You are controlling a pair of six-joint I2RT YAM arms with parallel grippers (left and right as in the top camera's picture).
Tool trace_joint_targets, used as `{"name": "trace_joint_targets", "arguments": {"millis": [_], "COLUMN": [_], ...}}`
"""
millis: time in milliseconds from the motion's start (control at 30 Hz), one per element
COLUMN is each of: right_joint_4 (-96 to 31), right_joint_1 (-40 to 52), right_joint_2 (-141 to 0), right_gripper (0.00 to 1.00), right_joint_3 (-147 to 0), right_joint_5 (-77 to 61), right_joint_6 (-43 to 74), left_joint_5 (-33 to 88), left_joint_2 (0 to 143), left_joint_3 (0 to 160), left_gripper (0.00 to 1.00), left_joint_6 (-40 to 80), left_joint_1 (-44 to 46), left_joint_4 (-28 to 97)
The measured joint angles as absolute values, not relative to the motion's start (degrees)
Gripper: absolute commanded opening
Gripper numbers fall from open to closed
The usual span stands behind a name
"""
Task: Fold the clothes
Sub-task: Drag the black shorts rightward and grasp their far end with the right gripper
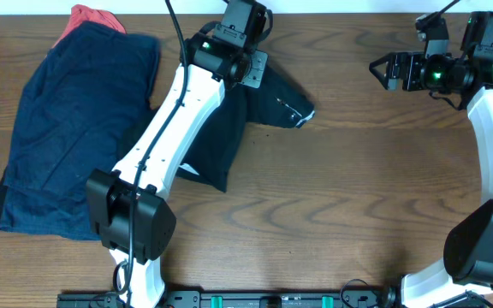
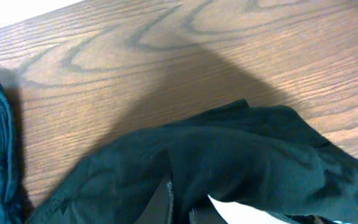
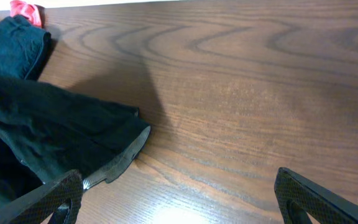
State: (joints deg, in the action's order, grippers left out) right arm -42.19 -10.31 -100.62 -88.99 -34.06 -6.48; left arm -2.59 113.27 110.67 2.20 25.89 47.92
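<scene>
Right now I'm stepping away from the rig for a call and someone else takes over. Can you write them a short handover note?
Left gripper: shut, apparently pinching the black shorts mid-table, with fabric bunched up at it.
Right gripper: open and empty, hovering over bare table to the right of the shorts.
Navy garment: lies spread on the left, with the red garment peeking out from under its far edge.
Done: no finished fold that I can confirm.
Left: fold the shorts, which are rumpled, then see to the other two.
</scene>
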Motion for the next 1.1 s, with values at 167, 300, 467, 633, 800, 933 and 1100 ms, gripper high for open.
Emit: {"name": "trace_joint_targets", "arguments": {"millis": [167,300,467,633,800,933,1100], "right_joint_4": [-41.1,-37.6,-32.4,-27.2,-21.8,-20.8,-19.7], "right_joint_1": [-9.2,-6.3,-2.1,0.8,2.6,4.0,5.8], "right_joint_2": [-105.0,-111.5,-118.5,-122.7,-126.2,-128.0,-128.3], "right_gripper": [0.92,0.88,0.9,0.9,0.91,0.91,0.88], "right_joint_3": [-89.0,-89.0,-88.8,-88.7,-88.7,-88.7,-88.7], "right_joint_5": [-35.9,-39.0,-42.1,-44.8,-48.2,-49.8,-52.2], "right_joint_6": [-5.5,-2.5,5.4,15.0,24.4,29.3,32.4], "left_joint_5": [-2.1,-1.9,-1.9,-1.8,-1.9,-1.9,-1.9], "left_joint_2": [113.3,113.3,113.3,113.3,113.3,113.3,113.3], "left_joint_3": [110.7,110.7,110.7,110.7,110.7,110.7,110.7], "left_gripper": [0.06,0.06,0.06,0.06,0.06,0.06,0.06], "left_joint_6": [2.6,2.8,2.8,2.8,2.8,2.8,2.8], "left_joint_1": [25.9,25.9,25.9,25.9,25.9,25.9,25.9], "left_joint_4": [47.9,48.0,48.0,47.9,47.9,48.0,47.9]}}
